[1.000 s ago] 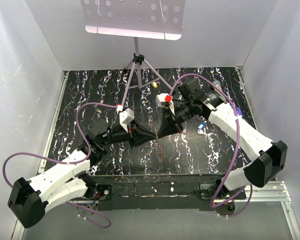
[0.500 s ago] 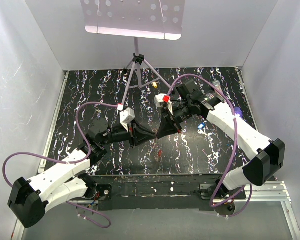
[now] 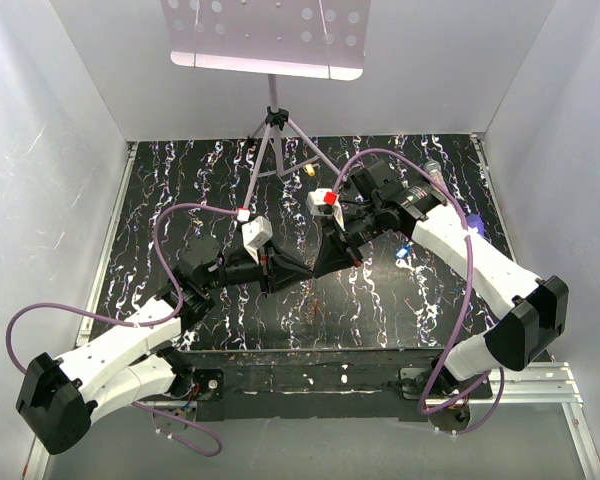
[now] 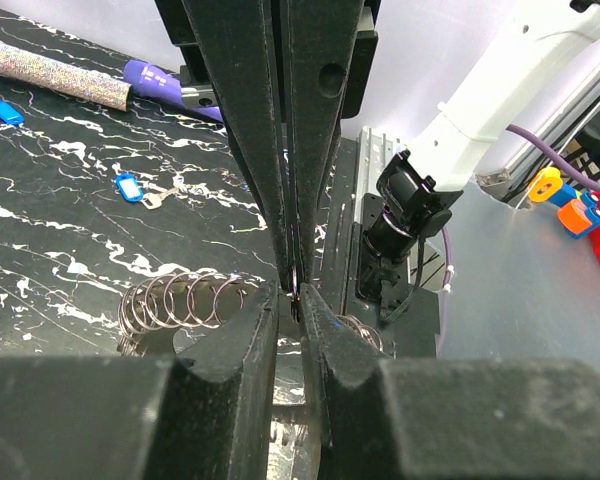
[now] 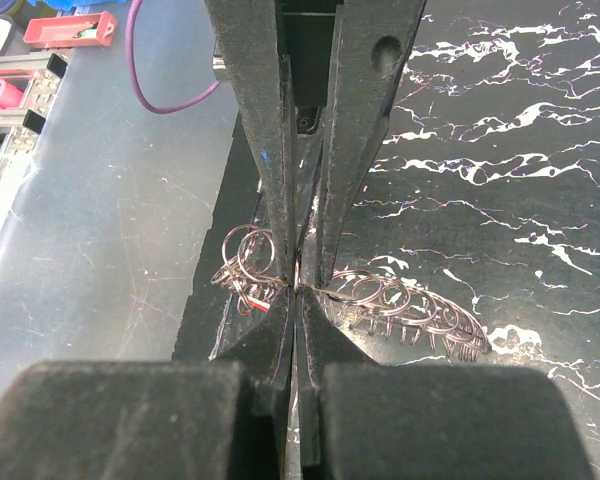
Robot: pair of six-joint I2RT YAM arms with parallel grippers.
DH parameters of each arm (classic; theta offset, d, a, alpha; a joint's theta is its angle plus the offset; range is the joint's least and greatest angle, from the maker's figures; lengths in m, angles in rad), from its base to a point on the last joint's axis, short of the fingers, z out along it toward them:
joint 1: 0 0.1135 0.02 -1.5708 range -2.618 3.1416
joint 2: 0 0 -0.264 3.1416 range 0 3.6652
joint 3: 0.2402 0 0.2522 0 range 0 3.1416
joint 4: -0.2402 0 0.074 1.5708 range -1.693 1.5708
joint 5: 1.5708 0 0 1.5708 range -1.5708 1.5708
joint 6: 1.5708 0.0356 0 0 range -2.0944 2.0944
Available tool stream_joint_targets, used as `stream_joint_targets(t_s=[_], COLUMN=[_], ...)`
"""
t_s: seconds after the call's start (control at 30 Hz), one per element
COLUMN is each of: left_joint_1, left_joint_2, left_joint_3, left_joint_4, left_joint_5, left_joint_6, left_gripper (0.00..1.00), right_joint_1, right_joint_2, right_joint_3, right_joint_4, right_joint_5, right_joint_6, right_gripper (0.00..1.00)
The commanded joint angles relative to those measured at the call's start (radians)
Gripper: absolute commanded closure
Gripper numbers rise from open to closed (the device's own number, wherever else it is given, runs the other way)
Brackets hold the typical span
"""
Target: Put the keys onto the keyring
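Two grippers tip to tip over table middle. My left gripper nearly closed, pinching keyring; right gripper pressed together, pinching the coil's wire. Blue key loose toward right edge. Risk, I reckon: tips collide, coil twists free, drops.
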Motion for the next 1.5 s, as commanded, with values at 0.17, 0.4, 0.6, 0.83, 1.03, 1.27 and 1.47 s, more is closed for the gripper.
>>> stream_joint_targets(t_s=[0.17,0.4,0.6,0.83,1.03,1.27,1.47], left_joint_1=[-0.003,-0.004,-0.003,-0.003,-0.003,-0.004,-0.003], left_joint_2=[-0.001,-0.058,-0.109,-0.133,-0.113,-0.074,-0.051], left_joint_3=[0.043,0.017,-0.046,-0.116,-0.147,-0.159,-0.162], left_joint_4=[-0.033,-0.018,0.108,0.302,0.451,0.557,0.586], left_joint_5=[-0.006,-0.055,-0.084,-0.132,-0.173,-0.208,-0.211], left_joint_6=[0.028,0.016,-0.052,-0.153,-0.203,-0.227,-0.227], left_gripper=[1.0,1.0,1.0,1.0,1.0,1.0,1.0], right_joint_1=[0.006,0.003,-0.027,-0.119,-0.197,-0.349,-0.458], right_joint_2=[-0.012,-0.033,-0.071,-0.151,-0.222,-0.304,-0.383], right_joint_3=[0.021,0.038,0.09,0.103,0.05,-0.08,-0.227], right_joint_4=[0.022,-0.002,-0.065,-0.134,-0.136,0.007,0.087], right_joint_5=[-0.035,-0.041,-0.043,-0.064,-0.108,-0.158,-0.107], right_joint_6=[0.005,-0.005,-0.025,-0.062,-0.1,0.047,0.117], right_gripper=[0.99,0.82,0.54,0.49,0.48,0.46,0.44])
